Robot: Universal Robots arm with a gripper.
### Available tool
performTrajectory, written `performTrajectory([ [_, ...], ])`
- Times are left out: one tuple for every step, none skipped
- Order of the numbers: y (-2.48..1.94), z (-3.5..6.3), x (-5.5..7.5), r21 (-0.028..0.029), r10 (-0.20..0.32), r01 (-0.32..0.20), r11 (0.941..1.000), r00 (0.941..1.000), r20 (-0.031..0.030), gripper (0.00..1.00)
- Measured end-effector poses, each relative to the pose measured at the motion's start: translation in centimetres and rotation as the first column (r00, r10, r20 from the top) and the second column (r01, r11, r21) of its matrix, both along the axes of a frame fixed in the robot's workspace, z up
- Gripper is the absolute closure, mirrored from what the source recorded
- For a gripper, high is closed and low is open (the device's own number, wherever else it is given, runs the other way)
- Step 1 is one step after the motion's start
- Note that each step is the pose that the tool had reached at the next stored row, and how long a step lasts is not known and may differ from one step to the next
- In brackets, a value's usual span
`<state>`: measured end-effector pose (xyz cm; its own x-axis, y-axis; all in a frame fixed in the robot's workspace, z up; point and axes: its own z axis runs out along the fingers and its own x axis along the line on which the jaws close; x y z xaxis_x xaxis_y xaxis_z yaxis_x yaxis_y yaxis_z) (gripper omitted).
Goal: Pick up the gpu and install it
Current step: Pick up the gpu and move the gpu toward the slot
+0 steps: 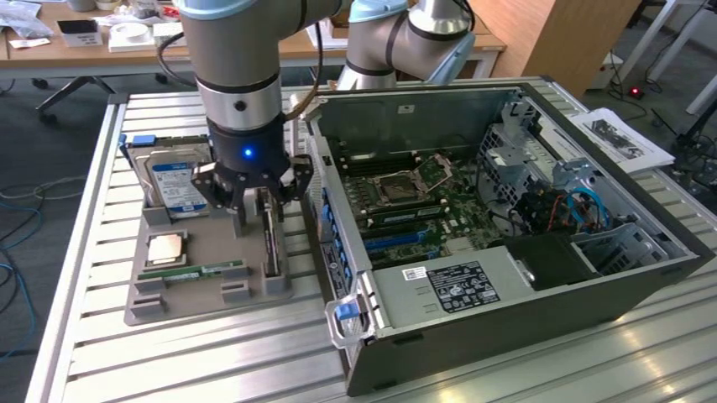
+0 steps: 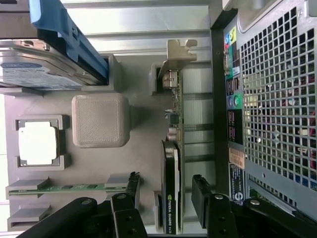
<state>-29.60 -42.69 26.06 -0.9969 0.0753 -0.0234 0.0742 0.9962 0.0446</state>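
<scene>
Hand (image 1: 267, 214) open and empty, straddling the gpu (image 2: 171, 148), which stands on edge at the tray's (image 1: 191, 294) three o'clock side, beside the case (image 1: 627, 277). Best centre over the card, descend straight, squeeze squarely.

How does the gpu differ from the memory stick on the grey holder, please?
The gpu is dark with a silver end bracket; the memory stick is green. The gpu is the bigger, thicker card; the memory stick is slim. The open hand straddles the gpu, not the memory stick. Both sit in the grey holder.
</scene>
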Motion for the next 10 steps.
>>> performTrajectory([
  [0.0, -0.12, 0.0, 0.0, 0.0, 0.0, 1.0, 1.0, 0.0001, 0.45],
  [0.0, -0.22, 0.0, 0.0, 0.0, 0.0, 1.0, 1.0, 0.0001, 0.45],
  [0.0, -0.3, 0.0, 0.0, 0.0, 0.0, 1.0, 1.0, 0.0001, 0.45],
  [0.0, -0.36, 0.0, 0.0, 0.0, 0.0, 1.0, 1.0, 0.0, 0.45],
  [0.0, -0.39, 0.09, -0.0002, 0.0, 0.0, 1.0, 1.0, -0.0001, 0.45],
  [0.0, -0.42, 0.18, -0.0001, 0.0, 0.0, 1.0, 1.0, 0.0, 0.45],
  [0.0, -0.47, 0.23, 0.0001, 0.0, 0.0, 1.0, 1.0, 0.0002, 0.45],
  [0.0, -0.5, 0.23, 0.0, 0.0, 0.0, 1.0, 1.0, 0.0001, 0.45],
  [0.0, -0.55, 0.24, 0.0001, 0.0, 0.0, 1.0, 1.0, 0.0001, 0.45],
  [0.0, -0.62, 0.24, 0.0, -0.001, 0.001, 1.0, 1.0, 0.0, 0.45],
])
